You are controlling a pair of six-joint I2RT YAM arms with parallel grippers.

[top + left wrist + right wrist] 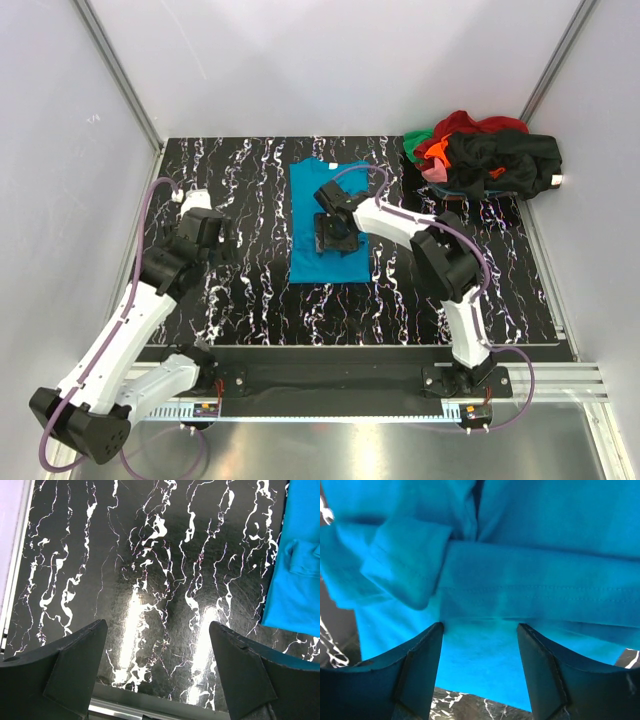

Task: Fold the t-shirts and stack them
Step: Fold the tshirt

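A bright teal-blue t-shirt (312, 195) lies folded into a long narrow rectangle in the middle of the black marbled table (250, 290). My right gripper (335, 238) hovers low over its near half. In the right wrist view its jaws (480, 626) stand apart, open, their tips at a folded sleeve hem of the teal cloth (530, 585), with nothing pinched. My left gripper (215, 235) is off to the shirt's left, open (157, 625) over bare table, with the teal shirt's edge (295, 580) at its right. A pile of other t-shirts (480, 155), black, red, green and orange, sits at the back right.
White walls with metal posts close in the table on the left, back and right. A metal rail (150, 707) runs along the table edge just below my left fingers. The right arm's links (445, 260) stretch over the table's right half.
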